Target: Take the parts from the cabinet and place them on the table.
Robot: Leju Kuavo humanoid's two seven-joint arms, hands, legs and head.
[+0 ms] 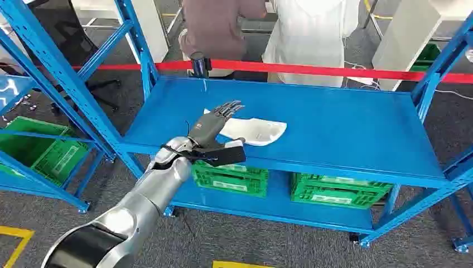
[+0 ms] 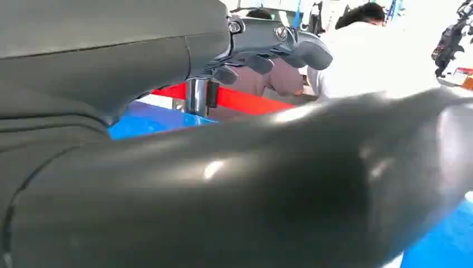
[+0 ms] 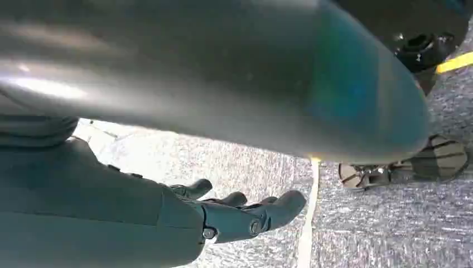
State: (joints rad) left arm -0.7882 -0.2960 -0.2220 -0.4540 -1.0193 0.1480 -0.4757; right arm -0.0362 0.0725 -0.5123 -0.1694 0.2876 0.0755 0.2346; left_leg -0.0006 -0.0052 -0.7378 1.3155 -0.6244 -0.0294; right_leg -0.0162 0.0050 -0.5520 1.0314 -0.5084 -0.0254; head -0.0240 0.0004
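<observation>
The left hand is extended over the blue cabinet shelf with fingers spread and holding nothing; it lies over the near end of the white part, contact not determinable. The part lies flat on the shelf, its left portion hidden by the hand. The right hand hangs above grey floor, fingers loosely apart and empty.

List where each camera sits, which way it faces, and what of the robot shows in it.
Head view: high on the body, looking down at the blue shelf and white part; left hand reaches over it.
Left wrist view: behind the left hand, facing the red barrier tape and people.
Right wrist view: hanging, facing grey floor; right hand open.
Shared: head and left wrist views both show shelf and tape.
</observation>
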